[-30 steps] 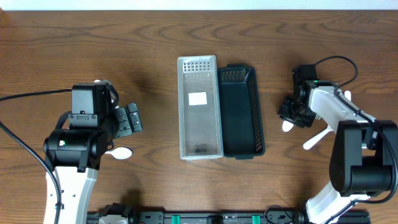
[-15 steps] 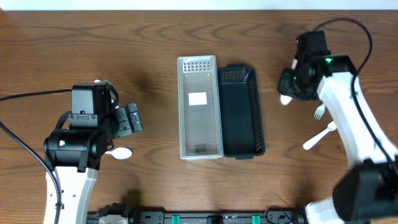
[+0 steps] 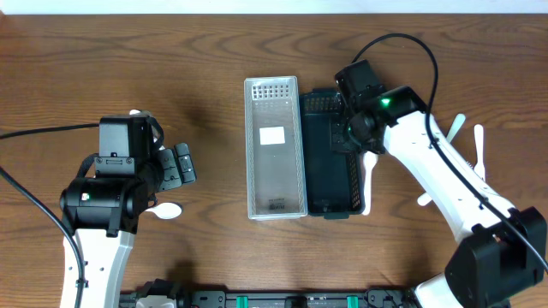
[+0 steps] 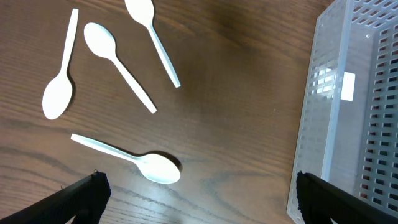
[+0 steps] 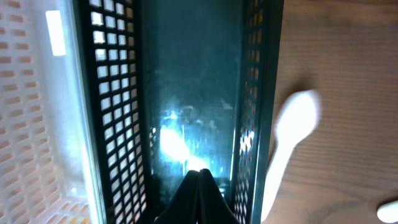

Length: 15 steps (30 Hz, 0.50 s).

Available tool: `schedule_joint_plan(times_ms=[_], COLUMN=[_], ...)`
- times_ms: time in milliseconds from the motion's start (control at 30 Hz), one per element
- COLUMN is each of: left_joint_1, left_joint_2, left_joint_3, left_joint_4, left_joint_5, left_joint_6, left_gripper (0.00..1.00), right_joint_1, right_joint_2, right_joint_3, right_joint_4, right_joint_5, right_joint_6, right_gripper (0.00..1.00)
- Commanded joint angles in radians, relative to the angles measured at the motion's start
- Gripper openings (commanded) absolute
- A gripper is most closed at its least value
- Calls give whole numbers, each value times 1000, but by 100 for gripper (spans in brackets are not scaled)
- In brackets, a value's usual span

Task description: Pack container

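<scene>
A clear container (image 3: 252, 154) and a dark container (image 3: 330, 184) stand side by side at mid-table, both empty. My right gripper (image 3: 355, 141) hangs over the dark container (image 5: 193, 81) with its jaws (image 5: 199, 180) shut and nothing visible between the tips. A white spoon (image 3: 367, 184) lies along the dark container's right rim, outside it; it also shows in the right wrist view (image 5: 292, 130). My left gripper (image 3: 180, 164) is open and empty (image 4: 199, 208) over the table, left of the clear container (image 4: 348, 124). Several white spoons lie near it, one closest (image 4: 155, 168).
More white spoons (image 4: 118, 65) (image 4: 59, 93) lie at the left, mostly hidden under the left arm in the overhead view, except one (image 3: 167, 210). White utensils (image 3: 478, 145) (image 3: 425, 199) lie on the right, partly under the right arm.
My right arm has swung left from the table's right side to above the dark container. The spoon seen at its jaws now lies by that container's right rim. The left arm has not moved.
</scene>
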Motion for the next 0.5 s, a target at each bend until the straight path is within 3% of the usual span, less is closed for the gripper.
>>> schedule_joint_plan(times_ms=[0,467], left_joint_1=[7,7], left_joint_2=[-2,12], left_joint_3=[17,17], left_joint_4=[-2,-2], left_joint_5=[-7,-9], left_joint_6=[-9,-5], left_gripper=[98,98], right_joint_1=[4,-9], right_joint_2=[-9,-9], right_joint_3=[-2,0], right_joint_4=[15,27], right_joint_5=[14,14], right_joint_6=[19,19], right_gripper=[1,1])
